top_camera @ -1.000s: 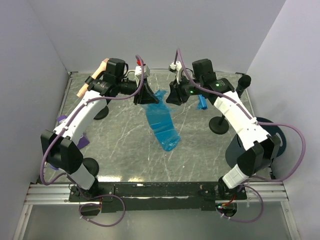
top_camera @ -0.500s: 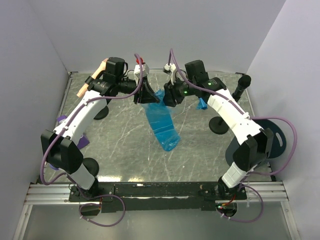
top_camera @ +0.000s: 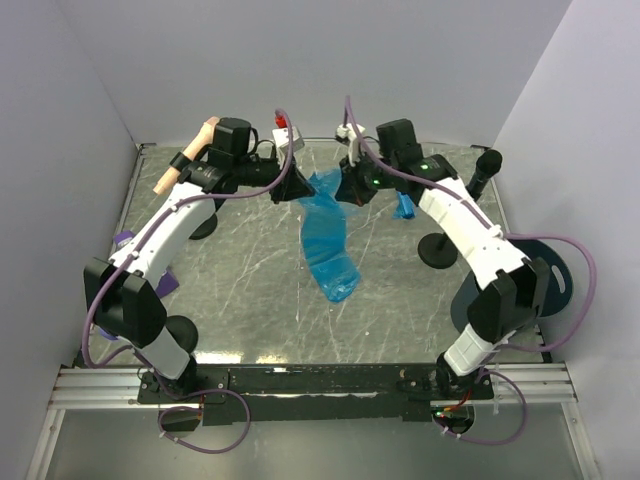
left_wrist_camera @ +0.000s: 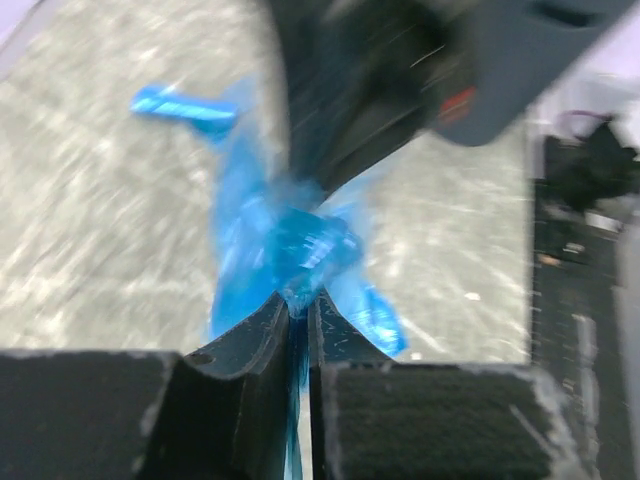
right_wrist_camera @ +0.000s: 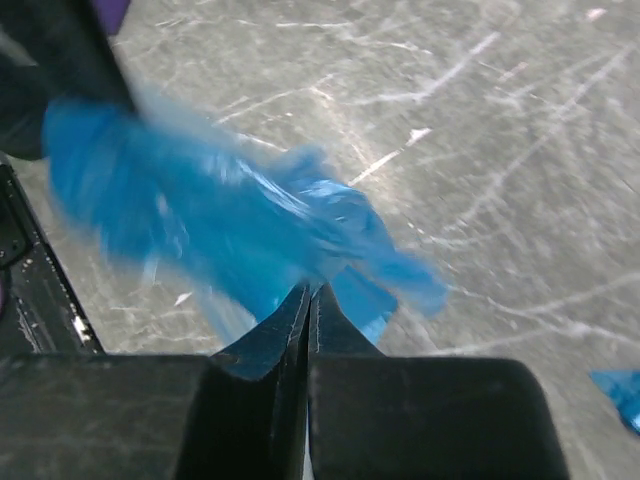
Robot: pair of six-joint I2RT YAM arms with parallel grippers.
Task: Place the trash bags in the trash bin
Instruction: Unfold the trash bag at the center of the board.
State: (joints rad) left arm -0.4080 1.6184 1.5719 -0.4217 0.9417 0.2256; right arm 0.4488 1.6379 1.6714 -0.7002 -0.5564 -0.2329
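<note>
Table [top_camera: 230, 290]: grey marbled top. Nothing blue shows in the bin, so I judge the task barely begun.

Trash bin [top_camera: 556, 262]: dark round tub at the right edge, partly behind the right arm and well apart from both bags. Its inside is not readable from above.

Blue trash bag [top_camera: 328, 240]: long floppy sheet hanging at centre-back. Its top is bunched between the two grippers and its lower end trails toward the table; whether it touches, I cannot tell. The wrist views are blurred.

Left gripper [left_wrist_camera: 298, 305]: fingers nearly pressed together, pinching a fold of the film [left_wrist_camera: 290, 240].

Right gripper [right_wrist_camera: 308, 295]: jaws pressed together at the bag's bunched edge [right_wrist_camera: 230, 220], apparently nipping the film.

Small blue roll [top_camera: 404, 208]: lying on the table just right of the grippers, untouched.

Left to do: carry the sheet across to the bin and release it, then fetch the roll.
</note>
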